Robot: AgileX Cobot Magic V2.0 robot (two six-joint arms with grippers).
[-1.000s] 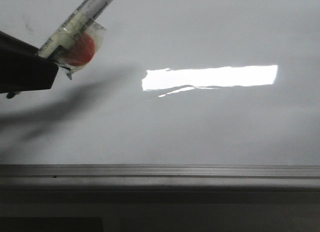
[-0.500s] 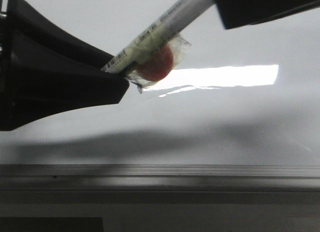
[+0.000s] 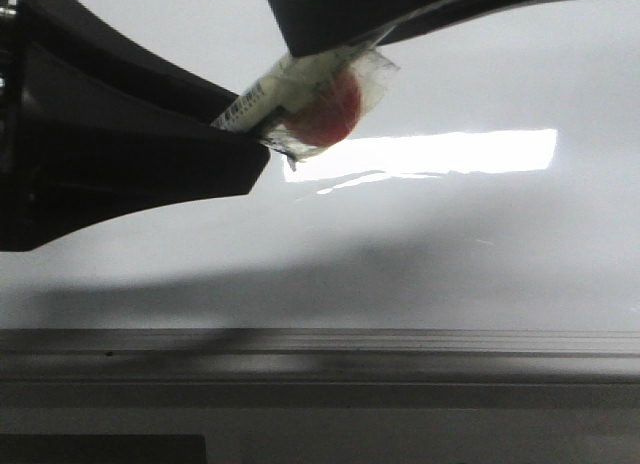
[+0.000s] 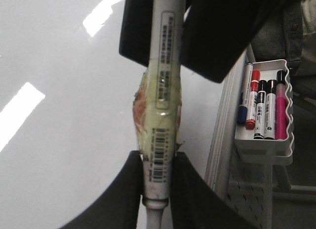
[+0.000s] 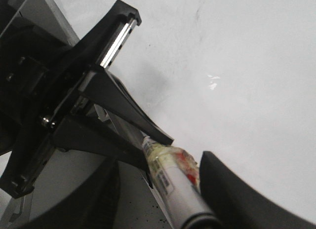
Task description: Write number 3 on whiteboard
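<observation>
Front view: my left gripper [image 3: 262, 134] comes in from the left holding one end of a marker [image 3: 300, 99]. The marker's long axis rises up and to the right, where the right gripper [image 3: 335, 46] covers its other end. A red blob under clear tape [image 3: 335, 109] sits mid-barrel between them. The whiteboard [image 3: 450, 264] spreads behind and below, with its rail [image 3: 400, 349] along the bottom. I see no number 3 on it, only a glare patch [image 3: 450, 152].

Left wrist view: the left gripper's fingers [image 4: 126, 189] are narrow, clamped on the marker's [image 4: 163, 91] barcode end. The dark right gripper [image 4: 170, 34] straddles the far end; I cannot tell whether it is gripping. A tray of markers [image 4: 264, 110] hangs off the board's edge, well apart and out of the way.

Right wrist view: the marker [image 5: 173, 179] runs between the right fingers [image 5: 237, 189], with a gap showing on the left side, so I judge them open. The left gripper [image 5: 144, 146] holds the opposite end. Nothing stands between the two grippers; this reads as a handover or a cap pull along the marker's axis.
</observation>
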